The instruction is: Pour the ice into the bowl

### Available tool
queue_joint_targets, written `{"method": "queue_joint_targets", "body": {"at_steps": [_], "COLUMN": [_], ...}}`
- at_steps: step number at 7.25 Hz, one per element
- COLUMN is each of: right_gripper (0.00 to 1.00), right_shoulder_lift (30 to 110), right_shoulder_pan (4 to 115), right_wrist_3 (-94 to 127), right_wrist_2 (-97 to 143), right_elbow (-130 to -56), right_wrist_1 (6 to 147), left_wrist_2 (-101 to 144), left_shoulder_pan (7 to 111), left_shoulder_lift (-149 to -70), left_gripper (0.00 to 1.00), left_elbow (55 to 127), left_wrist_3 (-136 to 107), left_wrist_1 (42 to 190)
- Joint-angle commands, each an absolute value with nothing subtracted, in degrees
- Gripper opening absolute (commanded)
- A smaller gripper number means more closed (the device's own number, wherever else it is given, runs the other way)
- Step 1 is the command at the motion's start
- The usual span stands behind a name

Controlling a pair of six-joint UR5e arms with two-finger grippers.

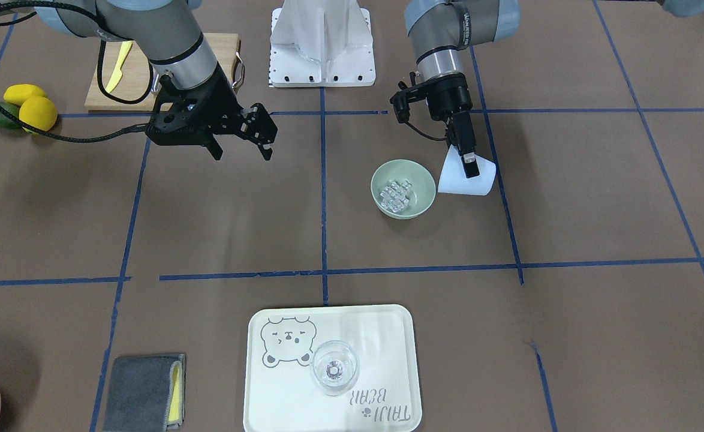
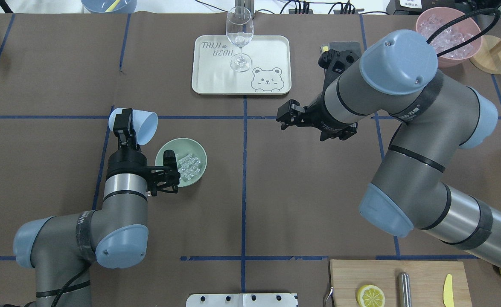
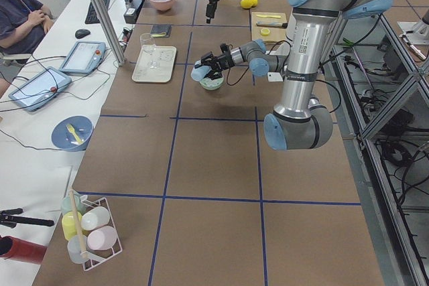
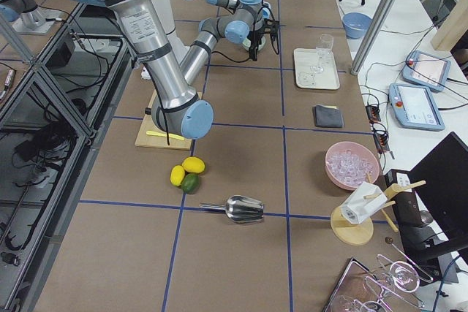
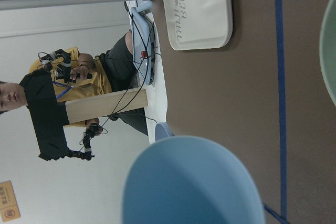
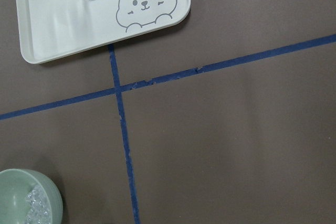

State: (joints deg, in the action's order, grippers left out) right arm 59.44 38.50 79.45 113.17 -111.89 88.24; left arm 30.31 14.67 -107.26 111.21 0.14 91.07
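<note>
The pale mint-green bowl stands on the brown table with a cluster of clear ice cubes inside it. My left gripper is shut on a light blue cup. It holds the cup tipped on its side just beside the bowl, mouth towards the bowl, with no ice visible in the cup. The left wrist view shows the cup and the bowl's rim. My right gripper is open and empty, hovering apart from the bowl. Bowl and ice show in the right wrist view.
A cream bear tray holds a wine glass. A pink container of ice, a grey cloth, a cutting board with a lemon slice and knife, and lemons lie around the edges.
</note>
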Motion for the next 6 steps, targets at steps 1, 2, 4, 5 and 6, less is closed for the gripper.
{"method": "queue_joint_targets", "body": {"at_steps": [1, 2, 4, 5, 6], "right_gripper": [1.0, 1.0, 1.0, 1.0, 1.0], "right_shoulder_lift": [59.33, 59.41, 59.41, 59.5, 59.5], "right_shoulder_pan": [38.41, 38.41, 38.41, 38.41, 38.41], "right_wrist_3": [79.45, 79.45, 79.45, 79.45, 79.45], "right_wrist_2": [113.03, 112.77, 112.85, 112.76, 112.68], "right_elbow": [-111.88, -111.97, -111.88, -111.88, -111.88], "right_wrist_1": [88.24, 88.24, 88.24, 88.24, 88.24], "left_wrist_2": [34.95, 35.59, 36.29, 36.47, 38.04], "left_shoulder_pan": [14.76, 14.85, 14.94, 15.12, 15.29], "left_shoulder_lift": [-106.88, -106.79, -106.7, -105.57, -99.64], "left_gripper": [0.0, 0.0, 0.0, 0.0, 0.0], "left_elbow": [112.84, 113.29, 113.29, 113.64, 115.12], "left_wrist_3": [-13.56, -15.54, -25.98, -28.28, -30.74], "left_wrist_1": [91.66, 92.37, 93.77, 96.22, 104.59]}}
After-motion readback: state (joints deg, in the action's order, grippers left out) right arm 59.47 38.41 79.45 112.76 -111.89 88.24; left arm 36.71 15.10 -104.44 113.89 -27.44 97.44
